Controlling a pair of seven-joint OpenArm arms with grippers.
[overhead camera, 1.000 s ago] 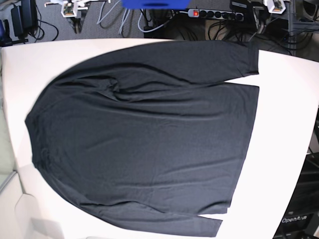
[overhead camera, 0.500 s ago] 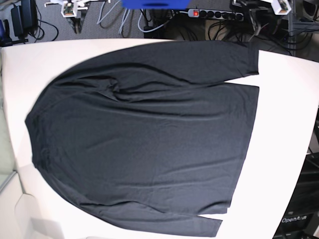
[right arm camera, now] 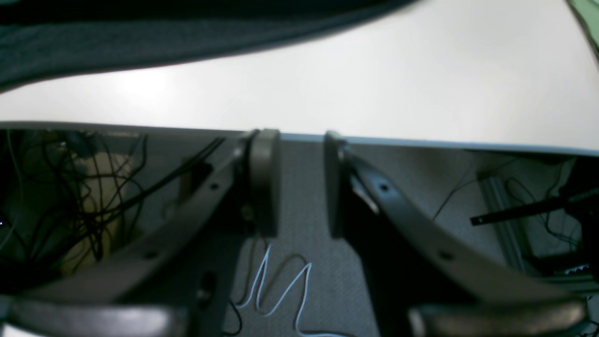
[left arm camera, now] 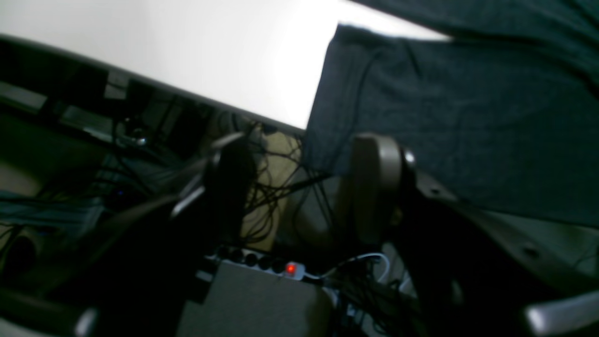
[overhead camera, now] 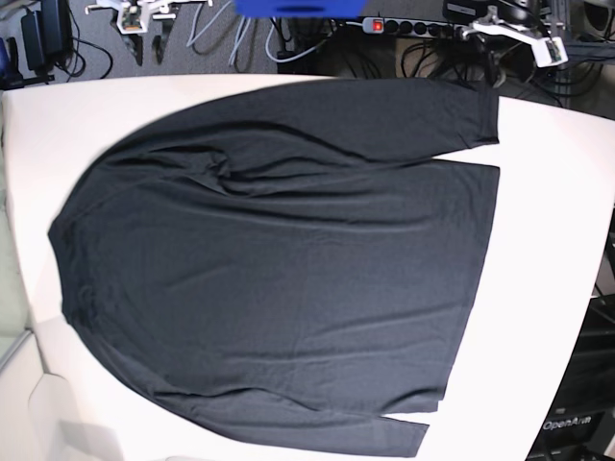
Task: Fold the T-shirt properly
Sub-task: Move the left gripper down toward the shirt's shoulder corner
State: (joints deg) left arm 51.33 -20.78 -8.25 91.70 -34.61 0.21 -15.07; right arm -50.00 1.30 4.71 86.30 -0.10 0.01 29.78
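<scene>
One T-shirt (overhead camera: 279, 259) flat on table (overhead camera: 557, 221), two tools, left (left arm camera: 299, 187) and right (right arm camera: 299, 182), parted, empty.

The T-shirt (overhead camera: 279, 259) is plain black all over, with no print or stripe; soft wrinkles catch a faint charcoal sheen, and in the left wrist view its cloth (left arm camera: 458, 107) reads as dark blue-grey with a fine heathered fleck. The table (overhead camera: 567, 240) under it is glossy white, glaring brightest towards 3 o'clock. At 12 o'clock a saturated blue panel (overhead camera: 298, 7) shows solid colour. Just towards 1 o'clock from it, a black power strip (overhead camera: 413, 27) carries one red switch. The left gripper (left arm camera: 299, 187) has grey-brown pads on black arms; the right gripper (right arm camera: 299, 182) looks the same dull grey on black. Pale blue-white wire (right arm camera: 281, 285) loops over grey speckled floor.
</scene>
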